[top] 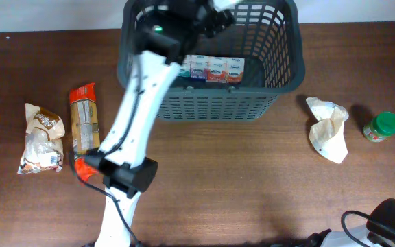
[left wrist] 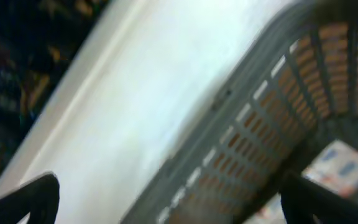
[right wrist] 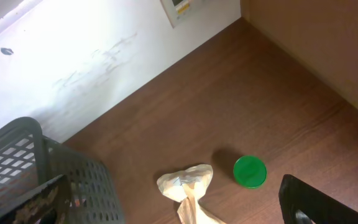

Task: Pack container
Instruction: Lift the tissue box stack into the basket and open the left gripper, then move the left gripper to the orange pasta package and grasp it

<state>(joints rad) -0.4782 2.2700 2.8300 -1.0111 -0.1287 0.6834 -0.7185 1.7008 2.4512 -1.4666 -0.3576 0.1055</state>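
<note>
At the top centre of the overhead frame sits the basket (top: 211, 103), a row of small cartons (top: 214, 68) inside it. Over its upper rim the left claw (left wrist: 166, 183) hangs spread wide and empty. Toward the lower right, the right claw (right wrist: 166, 186) is spread too, gripping nothing.

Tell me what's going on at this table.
The left gripper hangs open over the container, holding nothing; a row of small cartons lies inside. The right gripper is open too, off at the table's right side. Out on the table lie a white bag and an orange packet on the left, and a crumpled cream bag and a green-lidded jar on the right.
</note>
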